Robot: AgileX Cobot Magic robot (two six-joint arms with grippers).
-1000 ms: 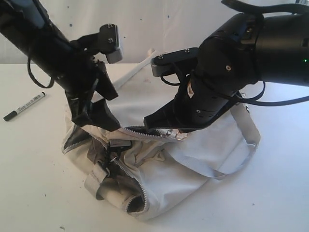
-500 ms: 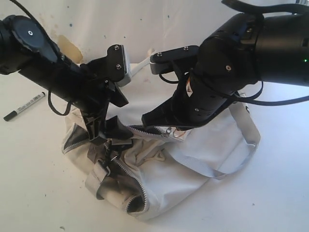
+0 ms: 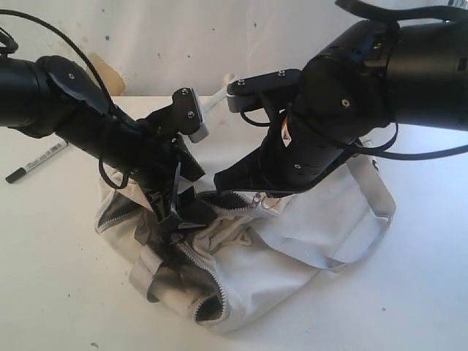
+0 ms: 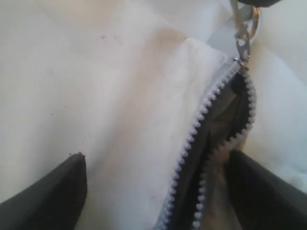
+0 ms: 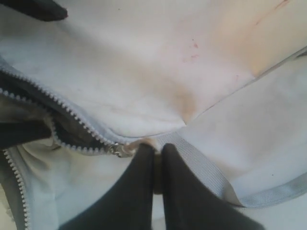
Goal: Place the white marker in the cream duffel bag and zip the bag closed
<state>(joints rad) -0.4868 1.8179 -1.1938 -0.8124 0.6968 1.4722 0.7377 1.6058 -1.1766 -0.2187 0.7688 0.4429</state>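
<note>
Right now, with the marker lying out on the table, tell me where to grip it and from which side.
Take the white marker at mid-barrel, straight down from above, jaws across its slant. It lies flat on the table, apart from the cream duffel bag, so only its top and sides are free.

Left fingers (image 4: 48, 191) straddle the cream duffel bag's (image 3: 292, 248) narrow zipper gap (image 4: 209, 143), seemingly blocking entry.

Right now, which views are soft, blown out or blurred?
Exterior view: even light, fairly sharp, marker distinct, table washed out. Left wrist view: bag fabric overexposed and soft, zipper teeth clearer. Right wrist view: warm overexposed patch on the fabric, jaws near the lens blurred.
</note>
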